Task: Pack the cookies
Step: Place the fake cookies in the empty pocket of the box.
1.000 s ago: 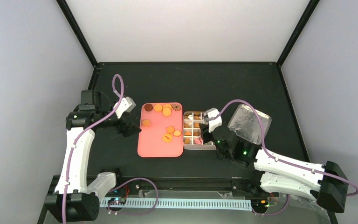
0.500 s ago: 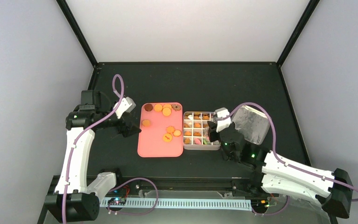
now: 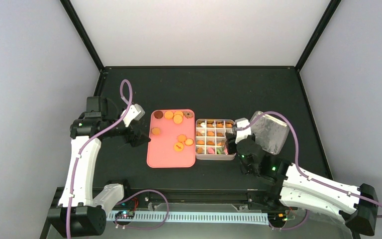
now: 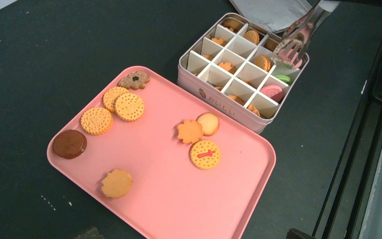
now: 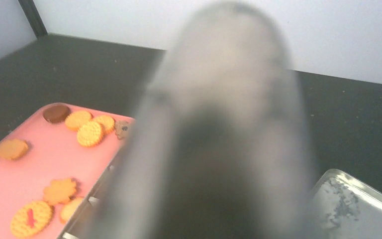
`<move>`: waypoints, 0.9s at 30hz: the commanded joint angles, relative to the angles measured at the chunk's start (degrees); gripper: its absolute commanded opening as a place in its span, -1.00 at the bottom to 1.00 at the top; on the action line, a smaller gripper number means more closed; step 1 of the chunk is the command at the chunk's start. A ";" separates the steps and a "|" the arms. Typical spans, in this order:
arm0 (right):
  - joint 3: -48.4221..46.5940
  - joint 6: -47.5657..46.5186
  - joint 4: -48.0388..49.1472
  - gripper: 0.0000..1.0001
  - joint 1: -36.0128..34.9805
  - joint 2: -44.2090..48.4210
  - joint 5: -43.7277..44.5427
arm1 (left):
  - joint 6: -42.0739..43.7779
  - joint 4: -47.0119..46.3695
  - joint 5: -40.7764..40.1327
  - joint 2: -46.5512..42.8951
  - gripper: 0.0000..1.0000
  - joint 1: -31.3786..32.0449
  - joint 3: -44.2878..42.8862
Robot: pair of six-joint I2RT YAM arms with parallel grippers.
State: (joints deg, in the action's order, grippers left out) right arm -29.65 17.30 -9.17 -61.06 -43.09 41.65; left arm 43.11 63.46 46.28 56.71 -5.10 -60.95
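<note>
- Cookies are split two ways on the black table: we count nine loose on the pink tray, and more sit in the divided tin just beside it.
- The silver lid lies on the tin's far side.
- The left gripper hovers at the tray's edge, fingers spread wide and empty.
- The right gripper clamps the metal tongs, their tips over a corner compartment.

White arms, black joints, purple cables
</note>
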 commanded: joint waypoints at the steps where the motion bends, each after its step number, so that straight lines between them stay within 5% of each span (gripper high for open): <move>1: -1.20 1.62 -2.20 -0.06 -0.29 -0.52 2.13 | 1.49 1.61 0.68 -0.58 0.98 0.40 -2.22; 27: -7.77 -5.98 -2.96 -0.50 -0.72 0.11 1.22 | 2.33 2.46 0.44 -0.29 0.97 0.39 -2.99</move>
State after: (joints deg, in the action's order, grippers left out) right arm -34.20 13.54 -12.14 -61.10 -43.18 41.06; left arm 44.03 64.69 46.28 56.64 -5.10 -61.71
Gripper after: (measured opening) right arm 0.254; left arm 0.988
